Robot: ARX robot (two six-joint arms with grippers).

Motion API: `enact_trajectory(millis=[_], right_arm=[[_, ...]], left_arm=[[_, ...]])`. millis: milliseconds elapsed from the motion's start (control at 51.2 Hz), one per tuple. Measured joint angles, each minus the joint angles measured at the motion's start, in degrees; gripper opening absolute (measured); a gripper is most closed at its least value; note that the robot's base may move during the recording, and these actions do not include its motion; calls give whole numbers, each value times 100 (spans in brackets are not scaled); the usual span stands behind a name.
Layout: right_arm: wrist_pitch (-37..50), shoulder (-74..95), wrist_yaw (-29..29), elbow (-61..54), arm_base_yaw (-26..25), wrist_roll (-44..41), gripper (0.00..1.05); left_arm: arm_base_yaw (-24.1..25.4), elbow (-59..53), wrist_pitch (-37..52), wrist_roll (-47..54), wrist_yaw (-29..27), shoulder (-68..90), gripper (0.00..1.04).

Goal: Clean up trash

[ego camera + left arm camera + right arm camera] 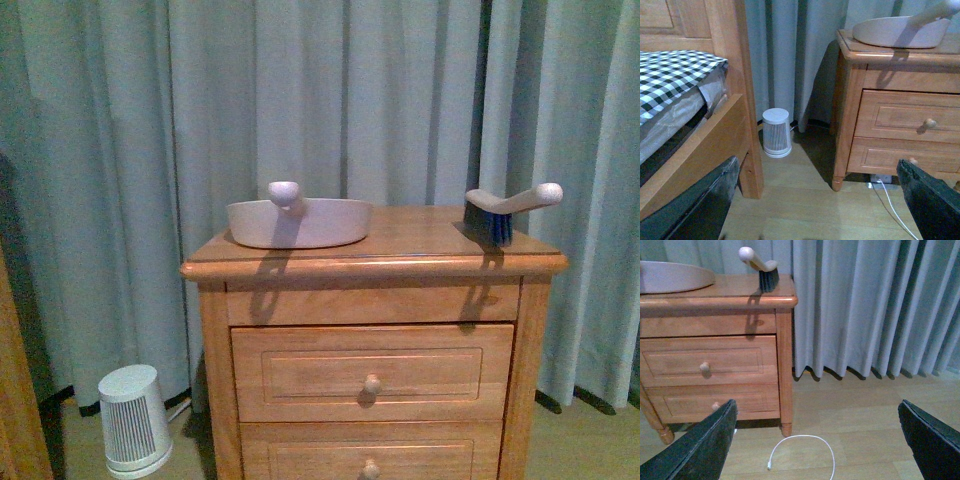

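No crumpled white wad of trash shows in any view. A beige dustpan [298, 221] lies on top of the wooden nightstand [372, 330] at its left; it also shows in the left wrist view [900, 31] and the right wrist view [670, 277]. A hand brush [507, 208] with blue bristles rests at the nightstand's right edge, also in the right wrist view [761, 268]. My left gripper [820, 210] is open and empty, low over the floor. My right gripper [817, 447] is open and empty above bare floor.
A small white ribbed bin [133, 418] stands on the floor left of the nightstand, also in the left wrist view [776, 132]. A bed frame [715, 135] with checked bedding is beside it. A white cable [802, 452] loops on the floor. Curtains [330, 100] hang behind.
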Motion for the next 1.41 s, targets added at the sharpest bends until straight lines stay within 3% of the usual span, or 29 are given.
enact_trajectory(millis=[1406], right_arm=[[0,-2,7,0,0,0,97]], left_arm=[[0,0,0,0,0,0,97]])
